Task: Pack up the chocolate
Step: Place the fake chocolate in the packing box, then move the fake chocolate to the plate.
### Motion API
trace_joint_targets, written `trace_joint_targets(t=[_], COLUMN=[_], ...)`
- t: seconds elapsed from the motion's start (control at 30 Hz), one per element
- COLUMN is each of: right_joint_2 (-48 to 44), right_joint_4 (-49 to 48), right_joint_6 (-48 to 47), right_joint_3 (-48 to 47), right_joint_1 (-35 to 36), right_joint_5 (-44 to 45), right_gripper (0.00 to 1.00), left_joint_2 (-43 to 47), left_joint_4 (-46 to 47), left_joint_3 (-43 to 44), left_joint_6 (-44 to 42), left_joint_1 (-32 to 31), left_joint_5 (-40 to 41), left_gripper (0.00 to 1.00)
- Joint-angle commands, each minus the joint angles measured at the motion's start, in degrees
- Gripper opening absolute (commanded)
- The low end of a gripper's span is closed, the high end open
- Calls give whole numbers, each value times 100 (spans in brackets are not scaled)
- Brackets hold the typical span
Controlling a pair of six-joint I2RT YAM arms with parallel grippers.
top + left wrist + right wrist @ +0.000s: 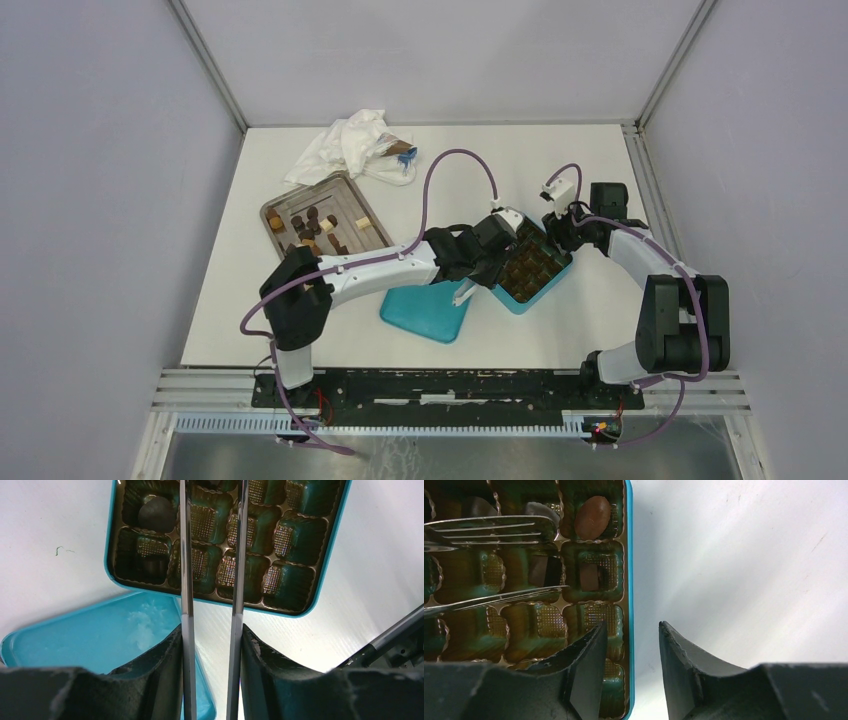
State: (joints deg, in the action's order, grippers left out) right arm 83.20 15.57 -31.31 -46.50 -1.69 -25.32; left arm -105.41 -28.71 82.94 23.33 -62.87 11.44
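The teal lid (425, 310) lies nearest the bases. Beyond it, the left gripper (211, 630) is clenched on metal tongs (185, 555), arms parted over the teal box (516, 303). The right gripper (632, 625) is released, jaws astride the box rim. Pieces of chocolate (592, 517) occupy several cavities; more lie on the far-left tray (345, 197).

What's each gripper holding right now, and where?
Left gripper holds metal tongs by both arms, between its fingers. Right gripper holds nothing; open jaws straddle the rim of the teal box.
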Motion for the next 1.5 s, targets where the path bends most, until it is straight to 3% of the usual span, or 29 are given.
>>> trace_joint_targets(t=[0.0,0.53,0.77,1.0,1.23,1.47], right_joint_2=[-188,-971,-1356,-1441,-1333,-1281], right_joint_4=[-24,-93,-129,-200,-157,-120], right_joint_6=[21,-35,251,276,223,179], right_joint_3=[-212,-44,15,124,132,132], right_joint_1=[-33,-156,-156,-156,-156,-156], right_joint_5=[-86,-855,-1534,-1703,-1738,-1714], right_gripper=[48,48,48,49,49,49], left_joint_2=[102,1991,3015,3773,3817,3497], left_joint_4=[98,347,-62,-636,-1006,-977], left_joint_3=[244,-1239,-1996,-2364,-2703,-2733], left_joint_6=[-31,242,155,-199,-323,-509], left_joint_1=[-34,122,1048,2632,3594,4101], left_joint_5=[158,669,591,119,104,-312], left_gripper=[46,40,39,40,41,41])
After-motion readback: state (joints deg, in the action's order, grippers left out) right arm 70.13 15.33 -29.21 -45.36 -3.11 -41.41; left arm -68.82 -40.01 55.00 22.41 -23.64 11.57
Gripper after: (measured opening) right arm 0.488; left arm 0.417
